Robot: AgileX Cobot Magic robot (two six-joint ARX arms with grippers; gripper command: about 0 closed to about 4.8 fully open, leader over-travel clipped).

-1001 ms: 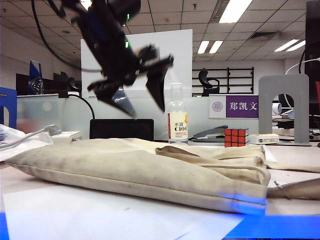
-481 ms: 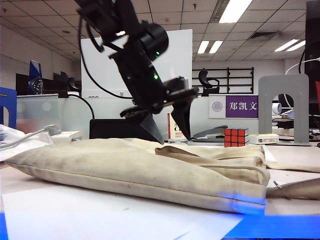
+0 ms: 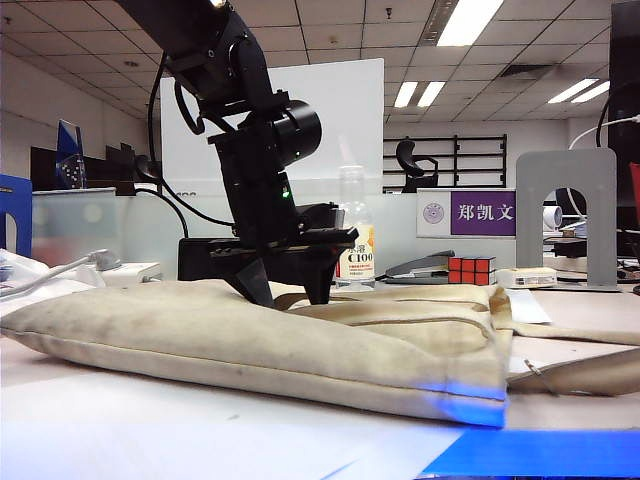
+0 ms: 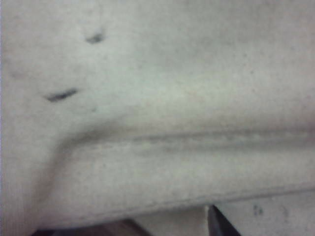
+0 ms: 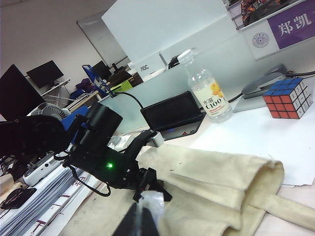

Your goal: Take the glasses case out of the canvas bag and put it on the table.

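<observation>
The beige canvas bag (image 3: 200, 330) lies flat along the table (image 3: 600, 305), its mouth and strap handles toward the right. My left gripper (image 3: 287, 293) points down with its jaws open, both dark fingertips resting on the bag's top near the middle. The left wrist view is filled by bag cloth (image 4: 172, 123), with one fingertip (image 4: 219, 225) at the edge. The right wrist view looks across the bag (image 5: 211, 182) and the left gripper (image 5: 150, 186). My right gripper (image 5: 143, 216) is held level off to the side of the bag, shut and empty. The glasses case is hidden.
Behind the bag stand a clear bottle (image 3: 354, 235), a grey-black stapler (image 3: 420, 266), a Rubik's cube (image 3: 472, 273) and a black screen (image 3: 205, 258). A grey bracket (image 3: 565, 215) is at the back right. White paper (image 3: 200, 430) lies under the bag.
The left arm has come down from high above the bag until its open fingers rest on the cloth. The bag's mouth end has slid slightly left.
</observation>
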